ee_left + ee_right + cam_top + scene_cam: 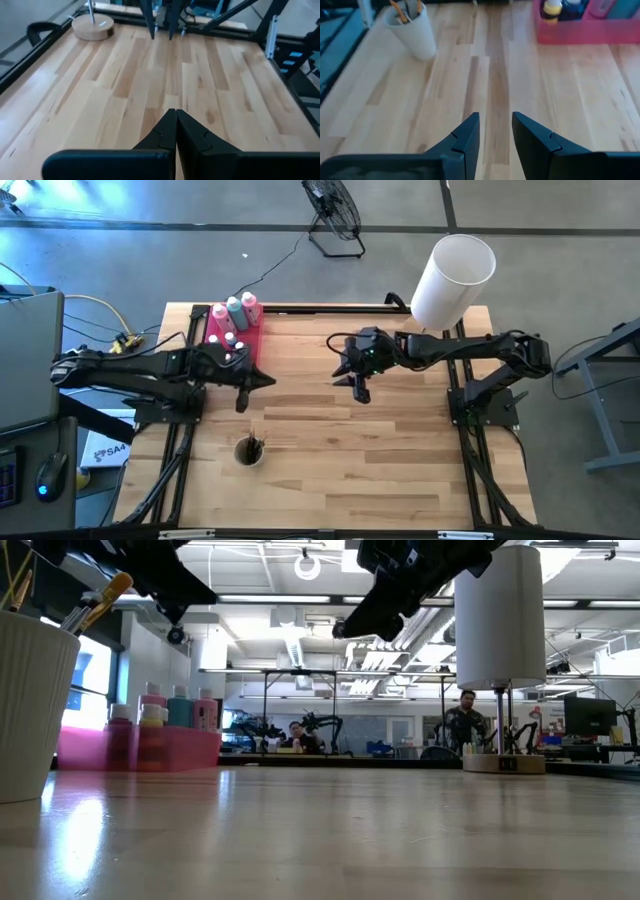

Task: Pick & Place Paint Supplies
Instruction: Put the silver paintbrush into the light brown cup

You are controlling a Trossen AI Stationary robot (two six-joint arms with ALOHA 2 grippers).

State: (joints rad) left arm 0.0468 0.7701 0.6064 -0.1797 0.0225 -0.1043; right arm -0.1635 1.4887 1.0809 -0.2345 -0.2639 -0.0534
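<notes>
The pink tray point(250, 340) at the table's far left holds two pink squeeze bottles and a teal one point(233, 308) standing upright, with small capped paint pots point(233, 345) in front of them. Brushes point(100, 598) stand in a white cup point(249, 451) near the front left. My left gripper point(270, 380) hangs shut and holding nothing above the table, right of the tray; its closed fingertips point(176, 114) show in the left wrist view. My right gripper point(348, 378) hovers open over the table's middle, nothing between its fingers point(496, 120).
A big white lampshade point(455, 275) on a round wooden base point(92, 27) stands at the far right corner. Bare wood lies between the two grippers and toward the near edge. A black frame rail point(180, 450) runs along each side.
</notes>
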